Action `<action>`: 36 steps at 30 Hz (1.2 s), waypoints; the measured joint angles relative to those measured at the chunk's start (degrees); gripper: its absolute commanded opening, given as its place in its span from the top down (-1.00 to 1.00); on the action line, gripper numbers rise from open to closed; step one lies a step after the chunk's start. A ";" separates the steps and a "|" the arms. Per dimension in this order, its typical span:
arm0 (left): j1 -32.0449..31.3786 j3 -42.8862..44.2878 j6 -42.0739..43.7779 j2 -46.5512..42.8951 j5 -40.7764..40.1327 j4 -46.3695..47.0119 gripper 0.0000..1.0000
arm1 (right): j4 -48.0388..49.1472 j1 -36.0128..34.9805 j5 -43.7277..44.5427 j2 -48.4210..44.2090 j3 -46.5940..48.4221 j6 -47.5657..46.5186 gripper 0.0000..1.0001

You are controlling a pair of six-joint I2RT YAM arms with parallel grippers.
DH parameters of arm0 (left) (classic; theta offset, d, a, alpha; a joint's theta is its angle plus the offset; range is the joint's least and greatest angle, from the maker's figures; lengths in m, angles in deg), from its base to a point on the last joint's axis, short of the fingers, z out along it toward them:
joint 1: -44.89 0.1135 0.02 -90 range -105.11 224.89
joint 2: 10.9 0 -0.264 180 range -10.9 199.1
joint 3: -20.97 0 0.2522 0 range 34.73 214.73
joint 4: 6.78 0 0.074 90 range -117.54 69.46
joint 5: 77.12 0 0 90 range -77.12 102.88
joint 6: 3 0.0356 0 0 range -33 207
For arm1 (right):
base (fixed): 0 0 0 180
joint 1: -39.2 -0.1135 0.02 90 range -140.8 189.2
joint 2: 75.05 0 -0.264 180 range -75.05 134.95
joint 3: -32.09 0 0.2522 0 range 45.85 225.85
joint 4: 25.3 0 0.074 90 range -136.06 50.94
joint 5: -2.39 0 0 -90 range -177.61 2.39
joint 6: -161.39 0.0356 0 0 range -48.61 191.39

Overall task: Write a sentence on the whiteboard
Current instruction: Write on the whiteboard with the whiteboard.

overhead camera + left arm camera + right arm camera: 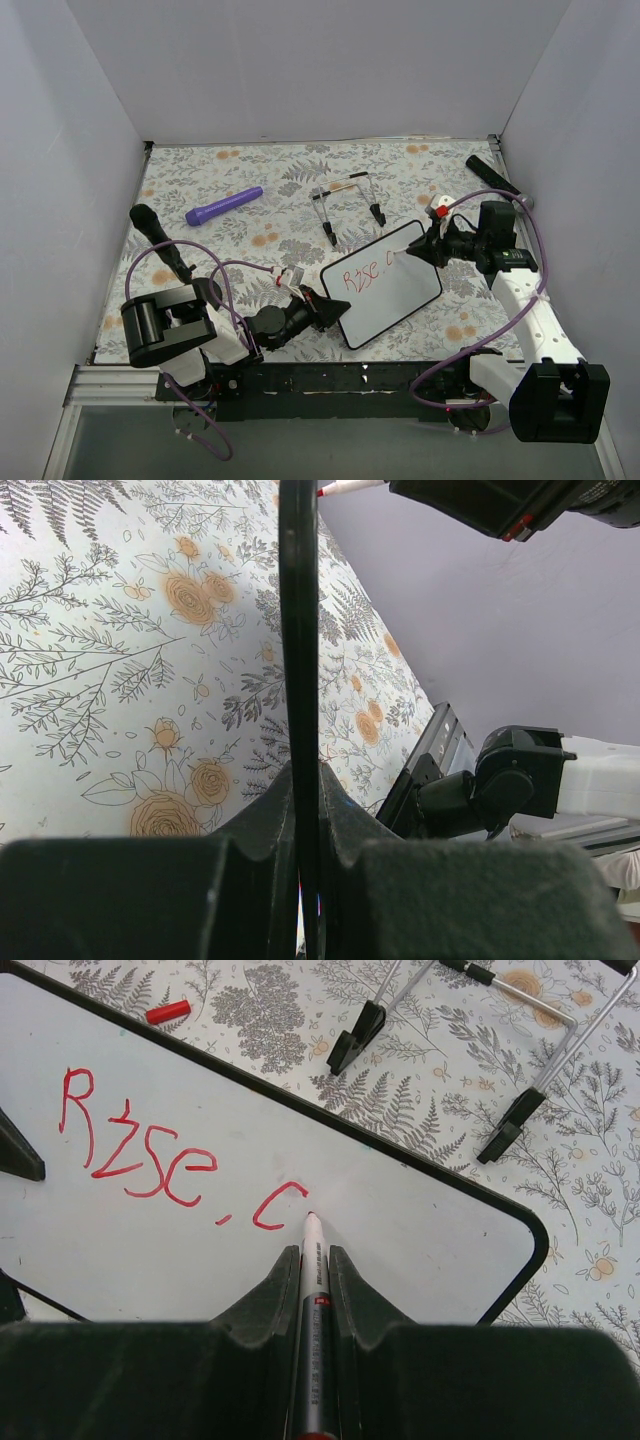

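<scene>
Tablecloth [190, 175] printed with ferns and orange roses is covering the table. Toward the far left corner a purple marker-like stick [224, 206] is lying at a slant, well apart from everything else.

Near the middle of the near edge, the left gripper [328, 308] is reaching in from the left, its fingers closing on the near-left edge of the whiteboard [400, 295]. In the left wrist view the board's thin black rim [298, 630] is running edge-on straight up between the two pressed-in fingers [262, 820].

The whiteboard is right of the table's centre, closer to the near edge than the far one, turned diagonally so its long side is rising toward the far right. It is not lying flat on the cloth but being held up.

On its upper part the sentence [150, 1150] is showing in red marker, reading "Rise. c" so far, slanting along the board.

Just beyond the board's far edge, a wire stand [350, 205] with black feet is resting on the cloth, and a small red cap [168, 1011] is lying beside that same edge.

The right gripper [420, 252] is coming in from the right edge, clamping a slim marker pen [312, 1290] between its fingers. The pen's tip is touching the board at the end of the letter "c".

In the far right corner a black bar-shaped object [495, 172] is lying at an angle.
</scene>
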 measured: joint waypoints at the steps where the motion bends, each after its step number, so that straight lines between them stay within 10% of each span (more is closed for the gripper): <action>1: 0.00 0.00 -0.07 0.07 0.02 0.07 1.00 | 0.31 0.00 -0.02 0.07 0.00 0.35 0.97; 36: 0.00 -0.04 -0.48 0.17 0.04 0.11 1.00 | -3.45 -0.07 1.70 -0.66 0.00 -2.38 0.97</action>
